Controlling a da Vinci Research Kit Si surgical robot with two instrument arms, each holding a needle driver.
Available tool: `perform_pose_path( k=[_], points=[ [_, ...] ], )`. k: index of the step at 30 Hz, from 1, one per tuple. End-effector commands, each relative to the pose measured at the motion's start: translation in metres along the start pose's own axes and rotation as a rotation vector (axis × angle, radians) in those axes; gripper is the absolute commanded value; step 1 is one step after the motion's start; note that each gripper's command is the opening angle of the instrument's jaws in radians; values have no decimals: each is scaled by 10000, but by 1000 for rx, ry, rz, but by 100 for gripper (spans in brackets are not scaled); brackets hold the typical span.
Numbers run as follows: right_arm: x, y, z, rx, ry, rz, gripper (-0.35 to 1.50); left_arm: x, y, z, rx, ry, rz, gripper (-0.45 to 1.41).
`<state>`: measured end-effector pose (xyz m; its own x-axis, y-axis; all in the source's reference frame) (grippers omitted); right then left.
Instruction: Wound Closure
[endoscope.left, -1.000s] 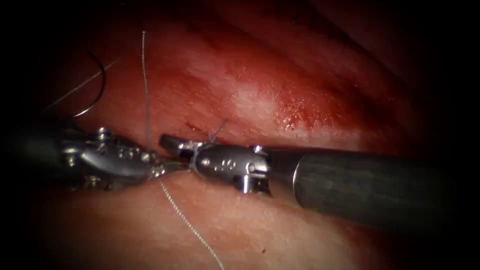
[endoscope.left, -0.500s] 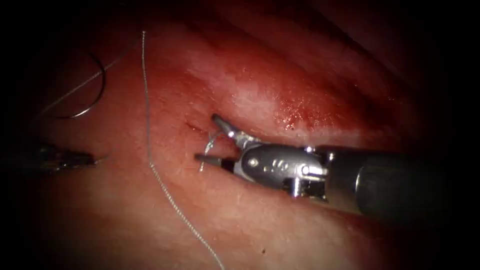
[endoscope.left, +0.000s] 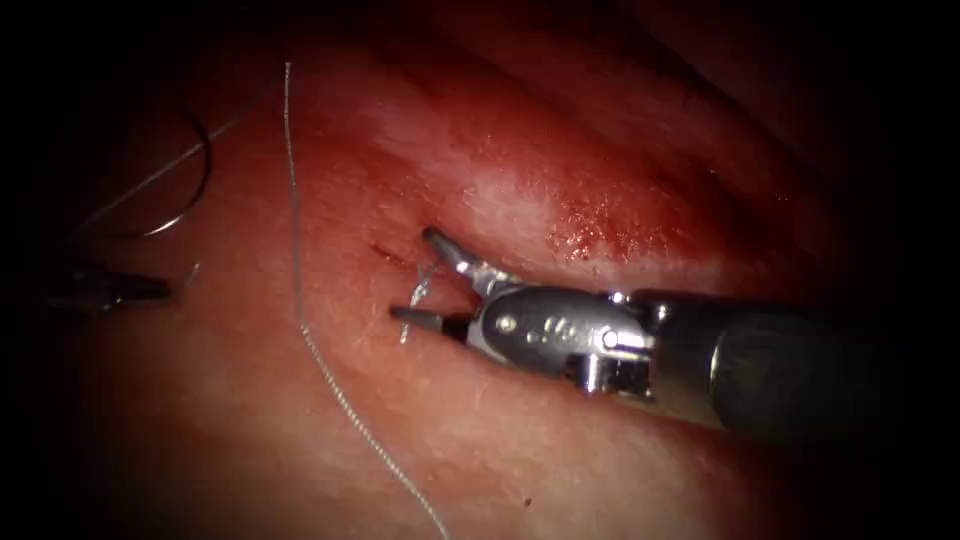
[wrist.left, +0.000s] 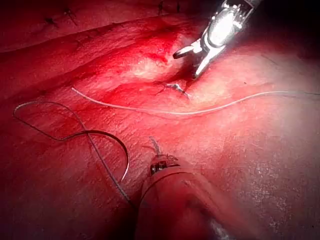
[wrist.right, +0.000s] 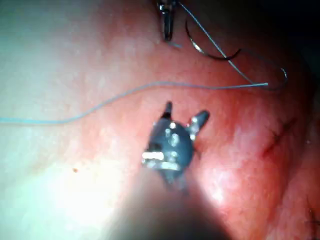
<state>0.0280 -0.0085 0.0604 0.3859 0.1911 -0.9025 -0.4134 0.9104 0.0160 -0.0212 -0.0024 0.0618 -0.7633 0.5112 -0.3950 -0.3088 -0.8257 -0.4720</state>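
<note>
Your needle lies free on the tissue at the far left, well apart from the cut and not in the tissue; neither tool has it. In the left wrist view the same needle curves just beside your left tool, with thread crossing over it. A long strand of thread runs from the far side toward the near side, left of the stitch site, lying loose on the surface. At the cut, a short knotted bit of thread stands up from the tissue. Your right tool comes in from the right with its jaws spread wide, one on each side of that knot, gripping nothing. Your left tool sits at the far left, just near of the needle; its jaws look closed with a short end of thread at the tip. Red fluid glistens on the tissue to the right of the cut.
</note>
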Motion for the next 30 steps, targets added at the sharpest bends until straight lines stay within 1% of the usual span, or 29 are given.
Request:
perform_pose_path(
  k=[1,2,3,4,6,11,13,14,16,17,18,23,24,26,27,30],
  points=[
    [-2,-5,6,2,2,0,101,-3,3,8,2,-26,4,29],
    [-2,-5,6,2,2,0,101,-3,2,9,0,-44,7,72],
    [-2,-5,6,3,2,0,101,-3,-2,9,-4,-58,10,111],
    [-2,-5,5,3,2,0,101,-3,-4,9,-5,-60,6,118],
    [-2,-5,5,3,3,0,100,-5,-5,8,-11,-63,15,123],
    [-2,-5,4,4,3,0,100,1,1,-5,-22,-64,15,123],
    [-2,-5,4,4,3,0,98,17,11,-22,-30,-54,7,121],
    [-2,-5,4,4,3,0,98,23,12,-25,-32,-45,1,114],
    [-2,-6,4,4,3,0,98,40,9,-33,-31,11,0,88],
    [-2,-5,4,4,3,0,98,45,6,-34,-29,31,-7,76],
    [-2,-5,4,4,3,0,98,50,3,-35,-25,59,-10,71],
    [-2,-5,4,4,3,1,98,70,-13,-29,-15,111,-37,69],
    [-2,-5,4,4,3,1,98,74,-17,-28,-11,122,-42,66],
    [-1,-5,4,4,3,1,96,77,-27,-23,-6,128,-46,42],
    [-1,-6,4,4,3,1,96,76,-30,-22,-5,128,-45,39],
    [-1,-6,4,5,3,1,96,73,-41,-17,-3,128,-42,39]
  ],
)
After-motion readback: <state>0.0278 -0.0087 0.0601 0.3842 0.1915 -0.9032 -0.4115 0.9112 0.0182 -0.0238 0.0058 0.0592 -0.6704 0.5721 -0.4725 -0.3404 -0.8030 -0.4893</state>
